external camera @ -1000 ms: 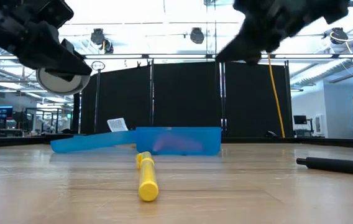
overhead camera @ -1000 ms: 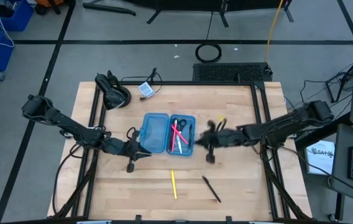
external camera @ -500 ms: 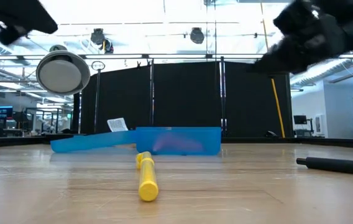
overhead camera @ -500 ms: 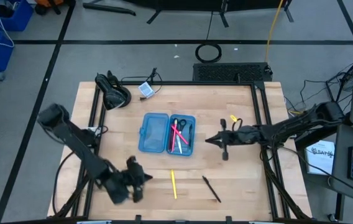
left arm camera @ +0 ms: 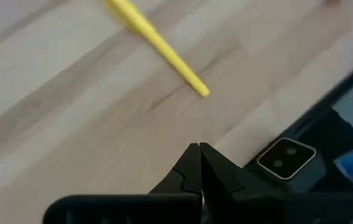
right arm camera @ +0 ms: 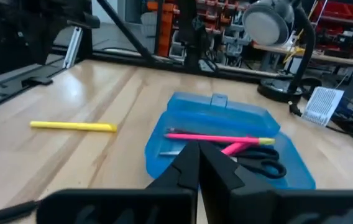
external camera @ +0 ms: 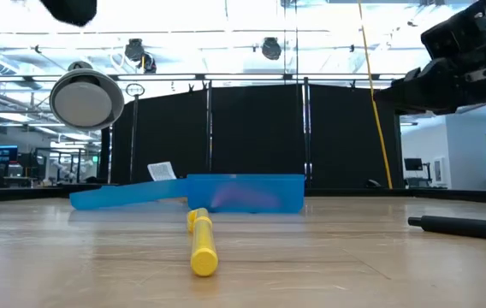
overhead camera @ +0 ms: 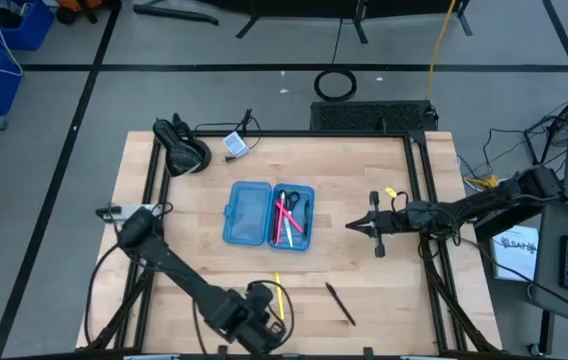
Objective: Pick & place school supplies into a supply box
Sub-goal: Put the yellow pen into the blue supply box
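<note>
The blue supply box (overhead camera: 249, 212) lies open at the table's middle. Its right half (right arm camera: 226, 134) holds pink pens (right arm camera: 223, 138) and black-handled scissors (right arm camera: 260, 165). A yellow pen (overhead camera: 279, 297) and a black pen (overhead camera: 340, 303) lie on the wood nearer the front edge. My left gripper (left arm camera: 198, 147) is shut and points steeply down above the table's front edge, just short of the yellow pen's near end (left arm camera: 195, 84). My right gripper (right arm camera: 197, 146) is shut, held level to the right of the box and pointing at it (overhead camera: 352, 227).
A desk lamp (overhead camera: 184, 150) and a small card (overhead camera: 234, 143) sit at the far left corner. A small camera block (left arm camera: 285, 158) stands at the front edge close to my left gripper. Black frame rails run along the table's sides.
My left gripper has swung from beside the box's left half toward the near edge and to the right, rolling and tipping downward, and now hangs over the yellow pen's near end. My right gripper has drawn back from the box toward the right edge and sunk. No object has moved.
</note>
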Available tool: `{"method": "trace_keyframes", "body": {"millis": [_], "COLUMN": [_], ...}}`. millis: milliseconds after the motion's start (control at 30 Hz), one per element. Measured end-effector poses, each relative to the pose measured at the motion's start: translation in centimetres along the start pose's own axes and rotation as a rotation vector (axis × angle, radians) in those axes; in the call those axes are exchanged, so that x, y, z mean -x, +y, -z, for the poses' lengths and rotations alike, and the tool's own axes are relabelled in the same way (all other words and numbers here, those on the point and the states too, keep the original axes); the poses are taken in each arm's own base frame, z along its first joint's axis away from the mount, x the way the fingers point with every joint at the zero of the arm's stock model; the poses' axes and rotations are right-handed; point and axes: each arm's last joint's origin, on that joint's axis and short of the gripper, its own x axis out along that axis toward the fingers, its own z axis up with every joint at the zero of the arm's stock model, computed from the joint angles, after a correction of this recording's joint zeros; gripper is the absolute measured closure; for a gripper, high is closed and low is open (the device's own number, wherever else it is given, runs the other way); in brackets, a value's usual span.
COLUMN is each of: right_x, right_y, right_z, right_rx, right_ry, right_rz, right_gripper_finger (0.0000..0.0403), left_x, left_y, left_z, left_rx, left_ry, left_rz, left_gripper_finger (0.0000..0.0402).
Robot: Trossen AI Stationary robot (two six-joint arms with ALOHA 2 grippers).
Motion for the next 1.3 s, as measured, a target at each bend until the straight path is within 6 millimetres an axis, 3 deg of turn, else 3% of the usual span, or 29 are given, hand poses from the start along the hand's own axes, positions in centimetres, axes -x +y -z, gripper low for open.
{"method": "trace_keyframes", "body": {"millis": [233,433,600,800,1033,1167,1300], "right_x": [0.2,0.2,0.2,0.2,0.2,0.2,0.2], "right_y": [0.0,0.0,0.0,0.2,0.3,0.3,0.3], "right_z": [0.1,0.0,0.2,0.3,0.4,0.4,0.3], "right_rx": [0.011,0.029,-0.011,-0.039,-0.041,-0.062,-0.061], "right_ry": [0.017,0.003,0.029,0.036,0.043,0.039,0.036], "right_rz": [-0.002,0.0,-0.004,-0.064,-0.088,-0.087,-0.086], "right_gripper_finger": [0.0403,0.0403,0.0403,0.0403,0.0403,0.0403,0.0403], "left_x": [0.3,-2.6,-3.9,-4.3,-6.0,-7.7,-9.2], "left_y": [-1.5,-0.7,-0.9,-1.0,0.7,2.4,3.3], "left_z": [-3.9,-6.7,-8.3,-8.9,-9.6,-9.8,-10.1], "left_rx": [0.25,0.379,0.384,0.364,0.402,0.438,0.458], "left_ry": [-0.083,-0.008,0.013,0.015,0.018,0.023,0.041], "left_rz": [-0.005,-0.117,-0.099,-0.084,-0.172,-0.255,-0.25], "left_gripper_finger": [0.0391,0.0391,0.0344,0.0257,0.0163,0.0137,0.0137]}}
